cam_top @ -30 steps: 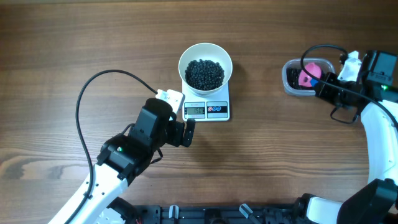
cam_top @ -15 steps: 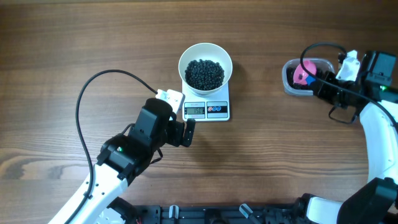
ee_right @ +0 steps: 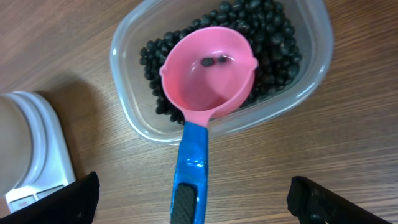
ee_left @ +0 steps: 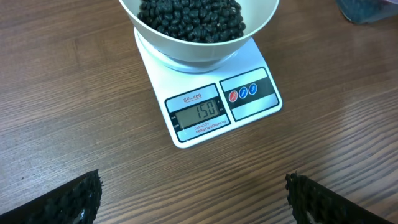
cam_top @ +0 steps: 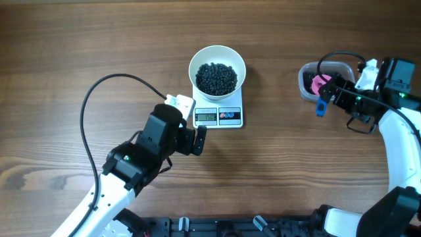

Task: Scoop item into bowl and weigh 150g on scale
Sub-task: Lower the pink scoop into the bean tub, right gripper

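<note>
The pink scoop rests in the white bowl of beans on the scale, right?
Not quite. The scoop rests in the clear tub of beans, not the white bowl on the scale; the right wrist view shows it.

- Table (cam_top: 99, 39): brown wood with visible grain and a low sheen.
- Bowl (ee_left: 186, 53): smooth, glossy white.
- Beans (ee_left: 189, 18): black, faintly shiny.
- Scale (ee_left: 154, 78): smooth white plastic.
- Tub (ee_right: 311, 68), at three o'clock: clear, glossy plastic.
- Scoop (ee_right: 208, 78): smooth pink plastic with a blue handle and a ribbed black grip.
- Left gripper (ee_left: 193, 182) pads (ee_left: 68, 199): black with a rough, knobbly surface.
</note>
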Motion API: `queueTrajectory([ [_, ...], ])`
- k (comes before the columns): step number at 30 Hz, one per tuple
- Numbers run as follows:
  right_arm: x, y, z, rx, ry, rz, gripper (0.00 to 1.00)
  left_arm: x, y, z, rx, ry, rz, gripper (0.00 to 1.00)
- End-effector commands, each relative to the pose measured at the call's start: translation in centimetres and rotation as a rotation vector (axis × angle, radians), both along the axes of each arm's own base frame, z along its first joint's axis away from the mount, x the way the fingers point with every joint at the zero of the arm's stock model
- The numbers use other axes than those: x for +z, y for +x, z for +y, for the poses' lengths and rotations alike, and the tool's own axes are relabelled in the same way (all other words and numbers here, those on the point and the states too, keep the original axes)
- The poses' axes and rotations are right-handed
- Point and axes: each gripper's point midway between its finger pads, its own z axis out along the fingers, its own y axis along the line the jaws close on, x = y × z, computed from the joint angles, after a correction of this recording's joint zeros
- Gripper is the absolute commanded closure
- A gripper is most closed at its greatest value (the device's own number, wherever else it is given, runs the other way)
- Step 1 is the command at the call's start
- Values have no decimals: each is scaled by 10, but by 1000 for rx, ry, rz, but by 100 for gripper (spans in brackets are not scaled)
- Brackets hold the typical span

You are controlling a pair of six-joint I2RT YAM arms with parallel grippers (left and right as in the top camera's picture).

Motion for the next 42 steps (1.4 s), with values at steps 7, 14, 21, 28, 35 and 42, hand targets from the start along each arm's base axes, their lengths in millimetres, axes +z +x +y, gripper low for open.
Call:
queueTrajectory([
  [7,23,14,-13,-14,-70,-69,0,-1,2,3,-1,21,-10,0],
  [14,79,31,-9,122,-170,-299,0,-1,2,3,-1,21,-10,0],
  [21,114,41,-12,128,-234,-440,0,-1,2,3,-1,21,-10,0],
  [28,122,34,21,211,-190,-456,0,-1,2,3,-1,21,-10,0],
  [35,119,24,42,259,-164,-428,0,-1,2,3,-1,21,-10,0],
  [42,116,22,43,260,-154,-413,0,-1,2,3,-1,21,-10,0],
])
